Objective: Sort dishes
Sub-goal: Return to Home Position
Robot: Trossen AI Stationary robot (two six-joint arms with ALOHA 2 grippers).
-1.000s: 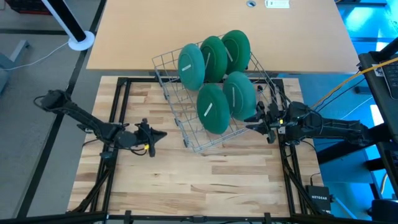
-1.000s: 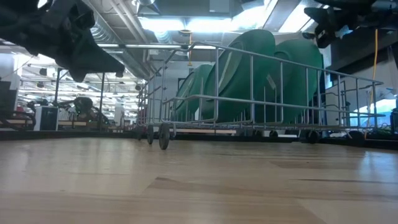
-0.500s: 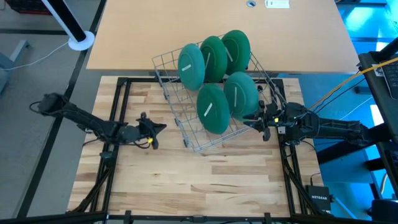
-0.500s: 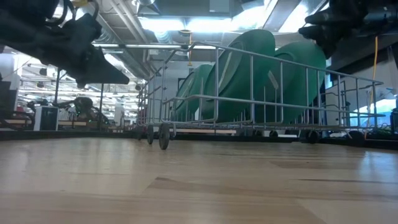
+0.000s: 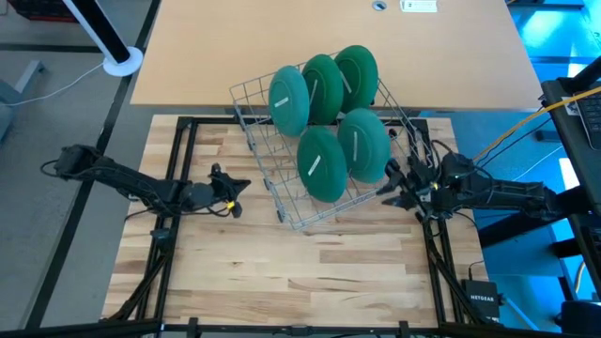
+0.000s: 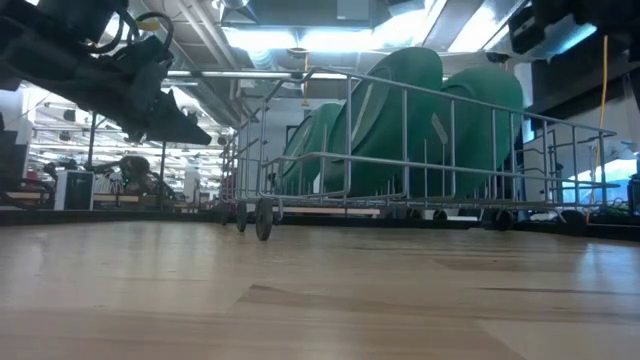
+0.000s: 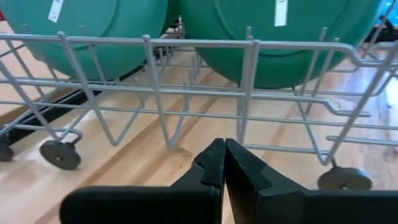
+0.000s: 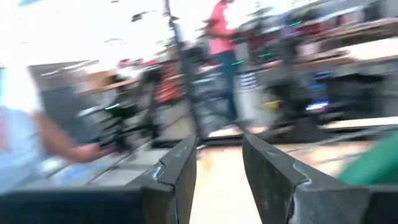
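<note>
left gripper: fingers pressed together, holding nothing, poised low over the table near the left front corner of the wire rack and pointing at it, apart from the wire. right gripper: fingers spread, nothing between them, positioned just beside the rack's right end; whether it touches the wire cannot be told. the dishes are all in the rack, standing on edge and leaning between the wires. count: five dishes, three in the far row and two in the near row; the two near ones each show a small white mark. one rack. two arms, neither carrying anything. assessment: sorting appears complete, and the remaining step is for both arms to go home. recommended handling: the right arm should rise and draw back from the rack end before swinging, as the nearest dish and the end wires lie close to its fingers and a snag could shift the rack or tip a dish. the left arm has more room and should back straight away from the rack, keeping low cables and the rack's small feet clear.
</note>
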